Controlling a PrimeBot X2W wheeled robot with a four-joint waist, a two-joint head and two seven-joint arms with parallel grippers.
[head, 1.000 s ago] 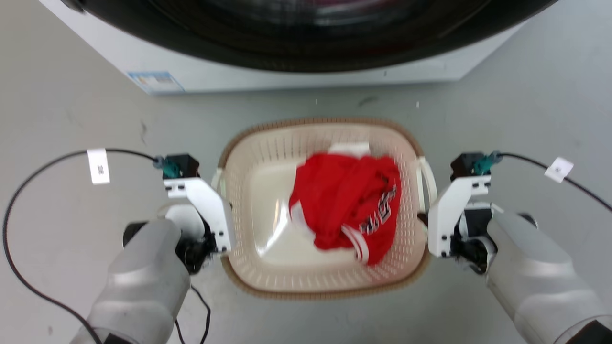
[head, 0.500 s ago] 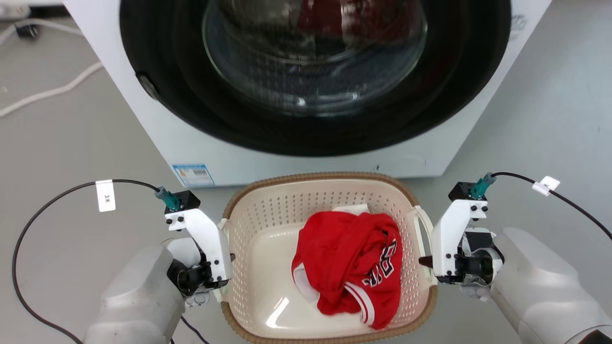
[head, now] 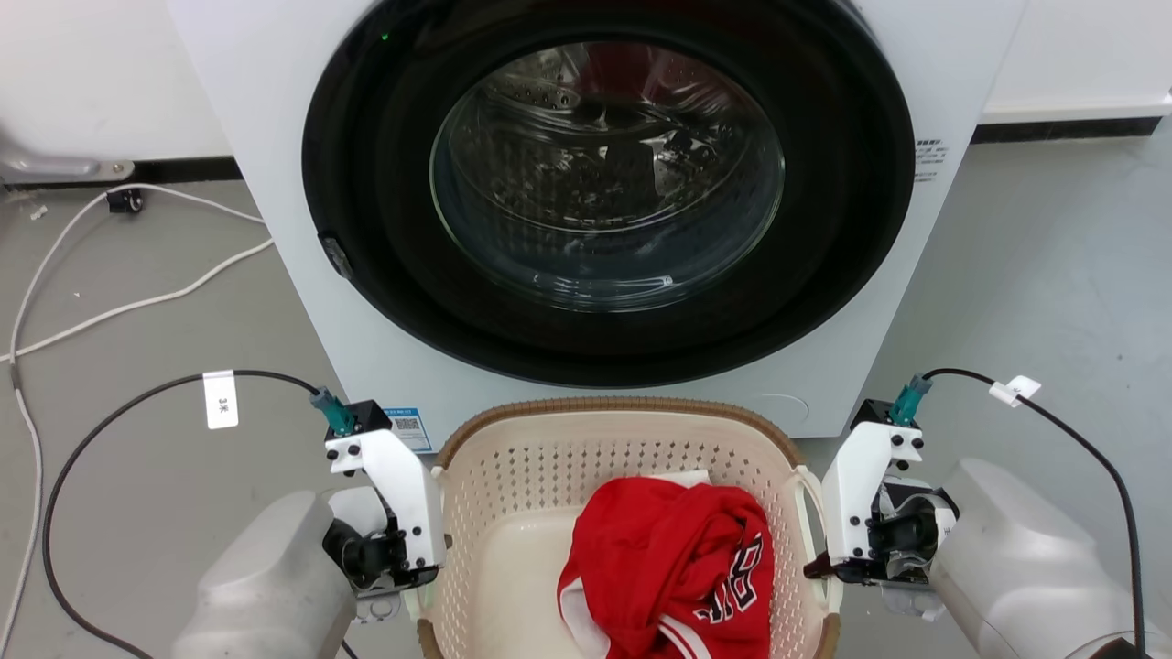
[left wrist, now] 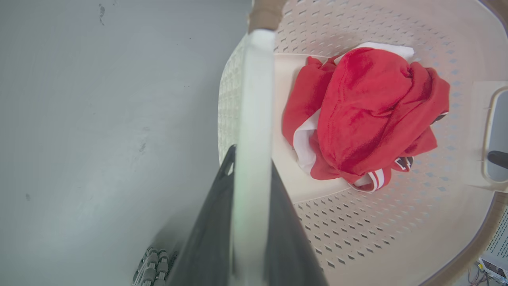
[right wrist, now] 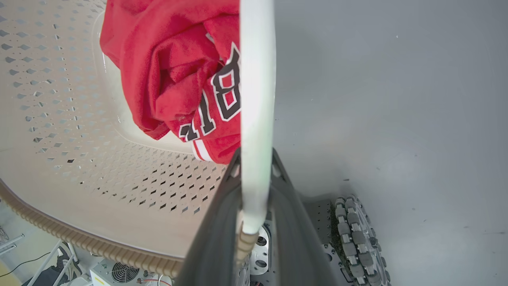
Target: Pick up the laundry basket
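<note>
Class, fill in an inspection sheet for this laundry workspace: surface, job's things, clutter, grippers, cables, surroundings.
Surface: smooth grey floor, a few dark scuffs.
Job's things: cream perforated plastic laundry basket with brown woven-look rim, before the machine, between both arms.
Clutter: crumpled red jersey with black-and-white lettering, inside the basket.
Grippers: left gripper fingers closed on the left white handle; right gripper closed on the right white handle.
Cables: black tagged cable at each wrist; white cord on the floor at left.
Surroundings: white front-loading washing machine, round glass door shut.
</note>
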